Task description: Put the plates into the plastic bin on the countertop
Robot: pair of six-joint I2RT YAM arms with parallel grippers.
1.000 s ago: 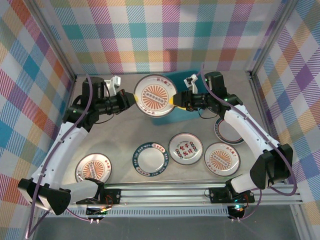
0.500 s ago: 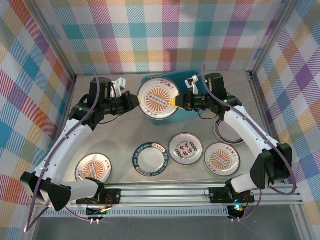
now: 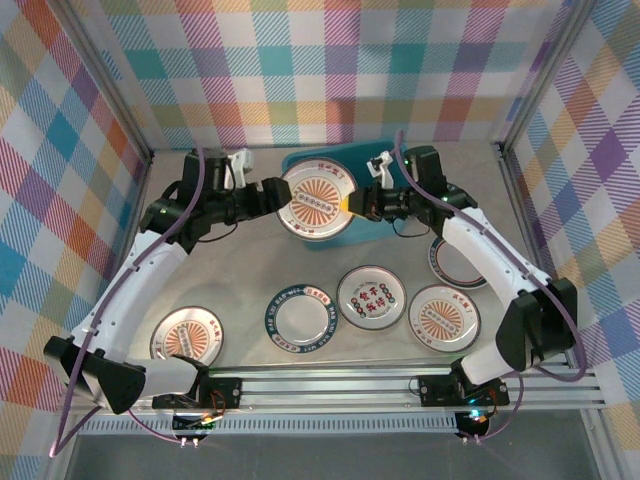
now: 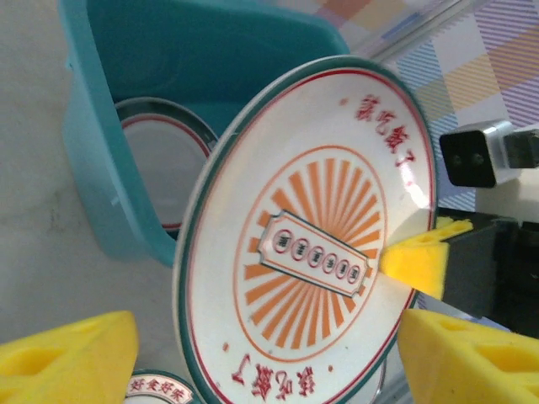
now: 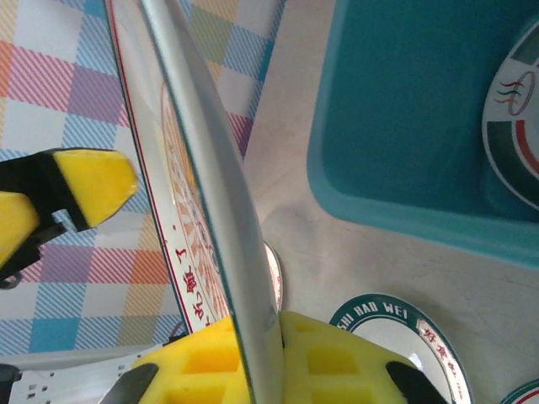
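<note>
Released since a second ago, left pincer stands spread beside the round glossy sunburst plate; right pincer clenches its thin rim over the smooth teal bin.

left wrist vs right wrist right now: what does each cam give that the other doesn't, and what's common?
Left wrist: the full printed face of the sunburst plate, with the left jaws open either side of it. Right wrist: that plate edge-on, clamped in the right jaws, plus a green-rimmed plate on the countertop. Both: the teal bin with a second plate inside.
</note>
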